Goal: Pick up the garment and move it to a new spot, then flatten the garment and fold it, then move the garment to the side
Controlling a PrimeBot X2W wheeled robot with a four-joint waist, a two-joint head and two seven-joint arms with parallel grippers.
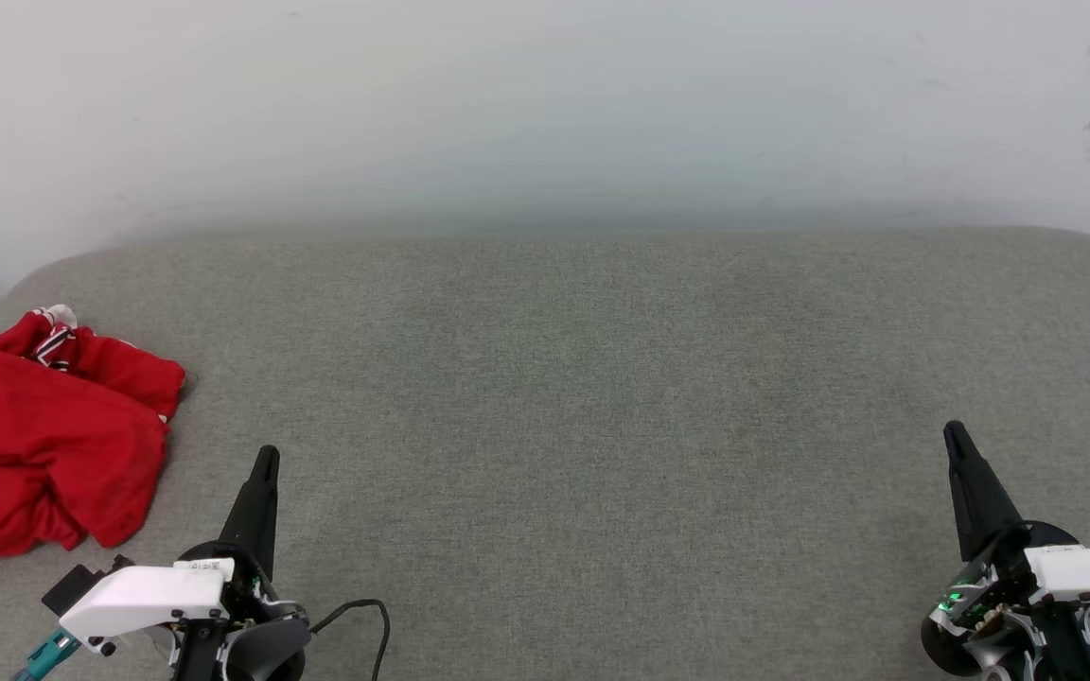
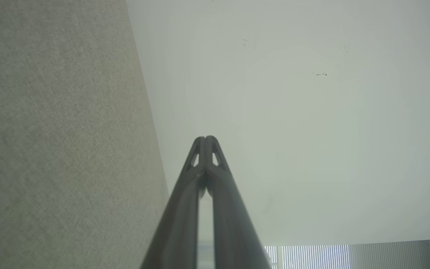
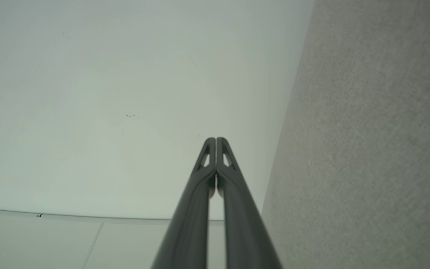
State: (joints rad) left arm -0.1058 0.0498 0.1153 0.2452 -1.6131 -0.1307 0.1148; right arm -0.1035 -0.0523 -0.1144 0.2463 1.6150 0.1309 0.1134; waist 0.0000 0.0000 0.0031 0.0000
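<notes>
Step in hand: the very first one, as I judge it. The pick-up is not begun; nothing is lifted, flattened or folded.
Shirt: the red shirt [image 1: 43, 445] lies in a crumpled heap at the left edge of the table [image 1: 564, 378], its far end close to the far left corner. A bit of striped trim and a scrap of white show at its far end. Whether any of it hangs over the edge I cannot tell.
Left gripper: the left gripper [image 1: 266, 454] is held well above the table by the front edge, just right of the heap and not touching it. Its fingers are pressed together with nothing between them.
Right gripper: the right gripper [image 1: 954, 430] is near the front right corner, well apart from the shirt. Its fingers are likewise together and empty.
Next move: I would say the left gripper must part its fingers, swing left over the heap and pinch a raised fold. The broad middle of the table offers a new spot.
Risk: a shallow pinch on bunched cloth may slip.
Count: one shirt, two grippers, one table, one loose black cable [image 1: 370, 610] by the left arm.
</notes>
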